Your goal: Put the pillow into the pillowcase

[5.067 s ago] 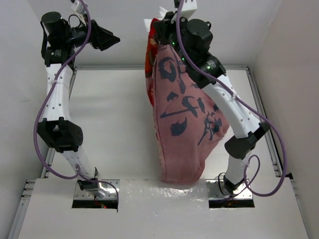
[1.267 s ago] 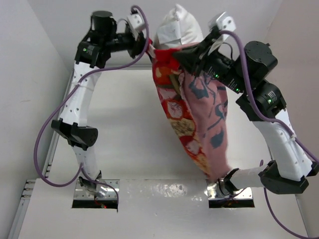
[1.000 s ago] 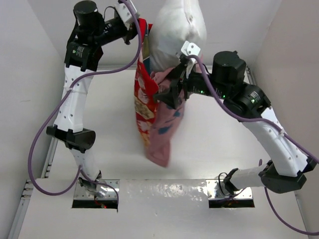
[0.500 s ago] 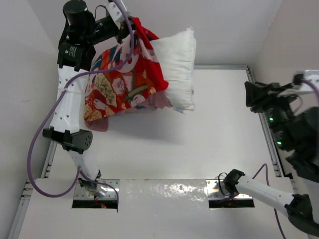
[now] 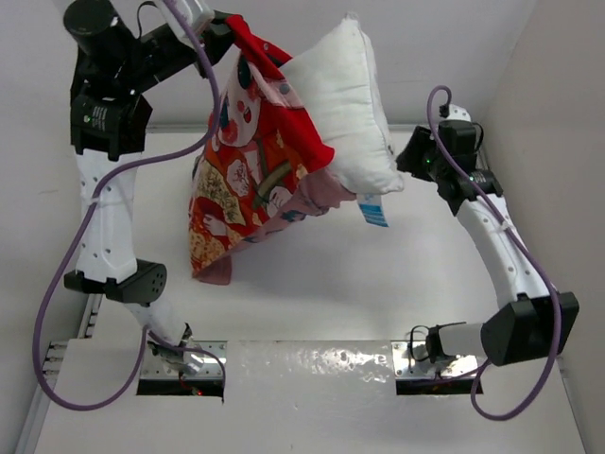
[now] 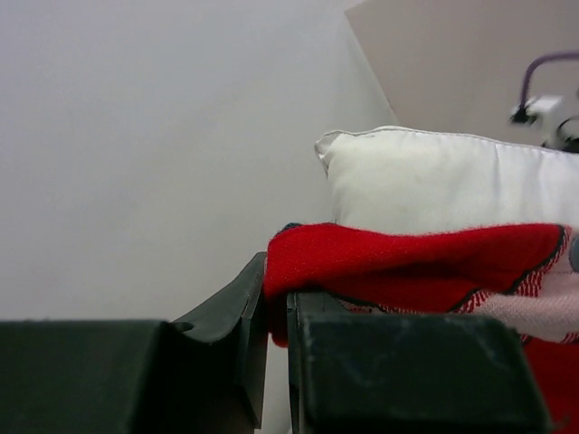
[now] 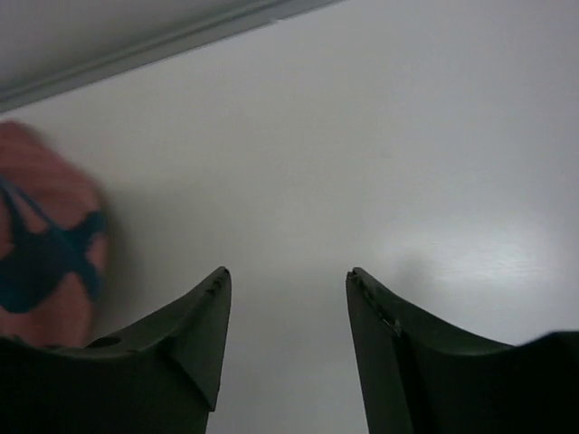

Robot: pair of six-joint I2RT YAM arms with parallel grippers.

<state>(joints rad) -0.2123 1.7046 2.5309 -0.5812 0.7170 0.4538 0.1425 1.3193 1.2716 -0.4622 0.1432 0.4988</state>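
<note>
Left gripper [image 6: 276,298]: raised high above the table [image 5: 406,284], jaws pinched together on a fold of the pillowcase's red edge.
Pillowcase [image 5: 250,180]: hangs from the left jaws and drapes down and away from them, clear of the table. The printed red side faces the overhead camera, and pale pink lining shows at the lower hem and near the opening.
Pillow [image 5: 350,104]: one end sits inside the pillowcase's mouth, just beyond the left jaws. The rest sticks out white and plump, tilted up and away from them. In the left wrist view its corner rises directly behind the clamped red fold.
Tag [image 5: 373,210]: white and blue, dangling below the pillow's lower corner.
Right gripper [image 7: 285,298]: jaws apart with nothing between them, only bare table showing through the gap. It is close beside the pillow's lower corner but not touching it.
Pink cloth: in the right wrist view, a blurred patch of the pillowcase's lining with dark teal print lies left of the right jaws.
</note>
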